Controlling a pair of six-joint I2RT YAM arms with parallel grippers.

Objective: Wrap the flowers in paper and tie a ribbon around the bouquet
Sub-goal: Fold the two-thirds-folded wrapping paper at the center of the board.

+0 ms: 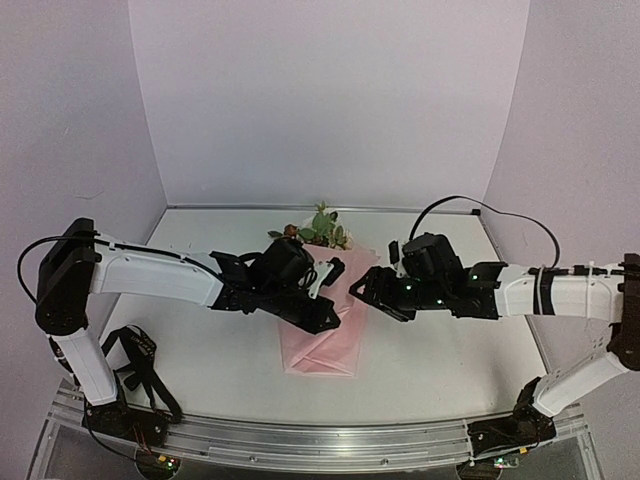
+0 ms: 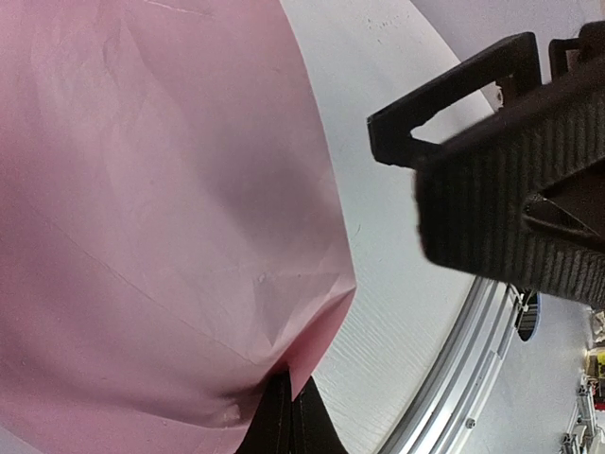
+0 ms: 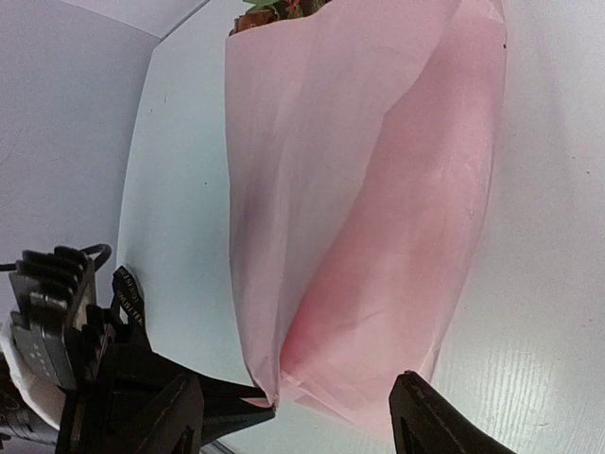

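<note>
The pink paper (image 1: 325, 335) lies folded lengthwise over the flowers (image 1: 320, 228), whose leaves and rose heads poke out at its far end (image 3: 274, 8). My left gripper (image 2: 288, 416) is shut on the near corner of the paper (image 2: 142, 189), holding the folded layer. My right gripper (image 3: 307, 421) is open, its fingers (image 3: 435, 426) standing either side of the paper's (image 3: 369, 189) near end without touching it. The left fingertips (image 3: 236, 409) show there pinching the corner. In the top view the two grippers (image 1: 325, 312) (image 1: 362, 290) face each other over the paper. I can make out the ribbon.
White table (image 1: 450, 360) with white walls behind and at both sides. A black ribbon lies by the left arm's base. A metal rail (image 1: 320, 440) runs along the near edge.
</note>
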